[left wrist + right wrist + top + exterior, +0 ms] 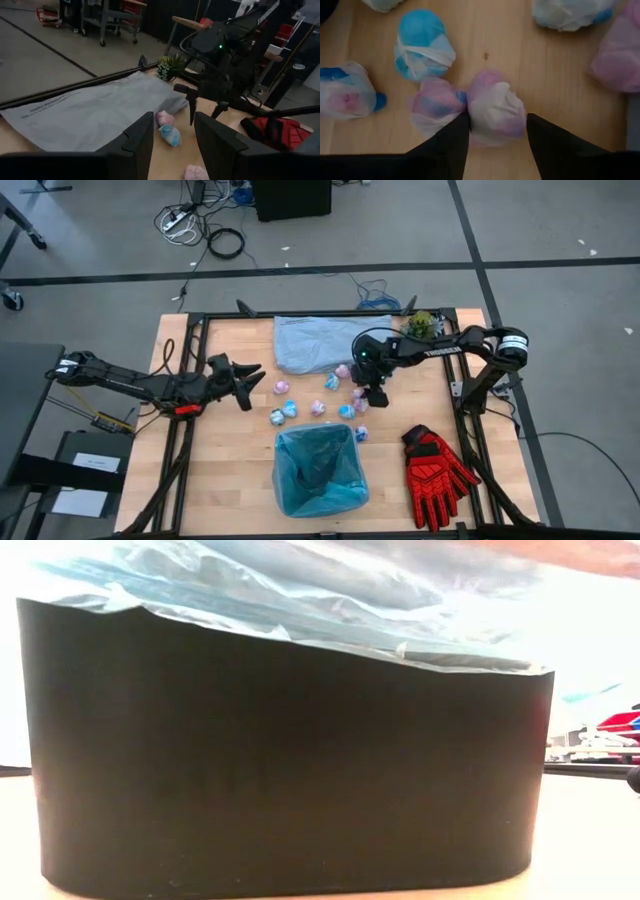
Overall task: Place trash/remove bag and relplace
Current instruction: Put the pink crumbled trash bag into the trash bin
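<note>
Several small crumpled trash wads, pink, blue and white, lie scattered on the wooden table point(200, 480) between the grey-blue bag point(310, 343) and the bin. The cyan bag point(320, 470) lines the black bin point(280, 760), its edge folded over the rim point(300, 600). My right gripper point(375, 395) slants down over the wads, open, with a pink-and-white wad point(495, 107) between its fingertips point(497, 120). A pink-and-blue wad point(435, 102) lies right beside it. My left gripper point(252, 383) hovers level over the table's left part, open and empty point(172, 125). My right gripper's fingers stand on two opposite sides of the pink-and-white wad point(485, 125), coming from above at a slant. One finger point(455, 135) sits in the gap between this wad and its neighbour. The wad rests on the table. Whether the fingers touch it, I cannot tell.
A red-and-black glove point(435, 475) lies at the near right. A small green plant point(420, 323) stands at the far right, beside the grey-blue bag. The bin stands at the near middle. Black frame rails point(185, 430) run along the table's sides.
</note>
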